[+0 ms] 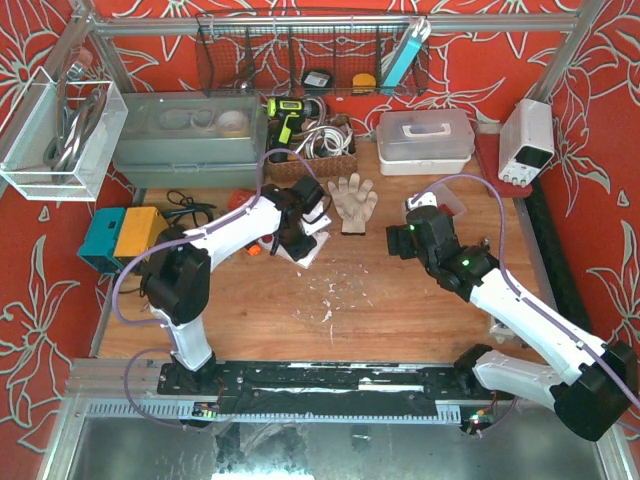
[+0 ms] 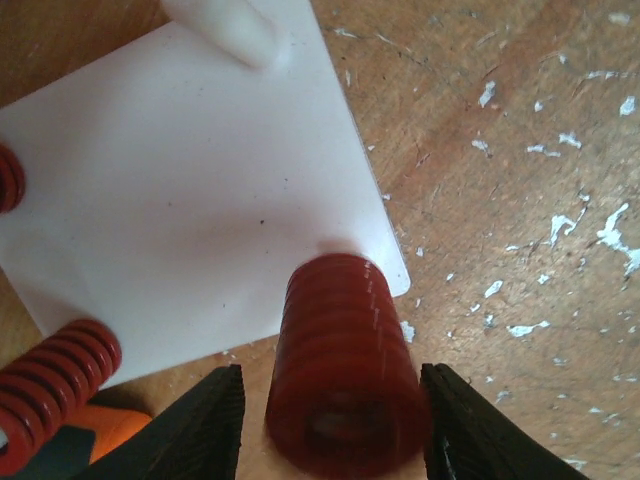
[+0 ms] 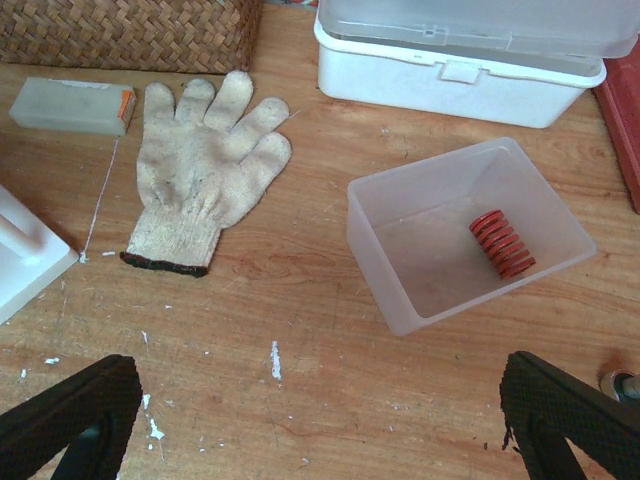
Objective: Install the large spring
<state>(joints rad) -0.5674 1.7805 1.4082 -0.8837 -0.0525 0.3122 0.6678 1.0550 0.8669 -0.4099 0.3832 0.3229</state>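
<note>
Upright, the large spring (image 2: 345, 370) stands on the white plate's (image 2: 180, 200) five-o'clock corner, probably seated over a peg like the white peg (image 2: 225, 30) at twelve. The left gripper (image 2: 335, 415) brackets it, fingers parted and gripping nothing. The right gripper (image 3: 320, 420) hangs spread wide, with the clear bin (image 3: 380, 230) at two o'clock.

Wooden table (image 3: 300, 380) under my arms, scuffed, white flecks. Lying on it: white plate (image 2: 180, 180), knit glove (image 3: 205, 160), clear tub (image 3: 375, 262), white lidded box (image 3: 450, 90), wicker basket (image 3: 130, 30) at back, small pale block (image 3: 70, 105) just beside basket.
</note>
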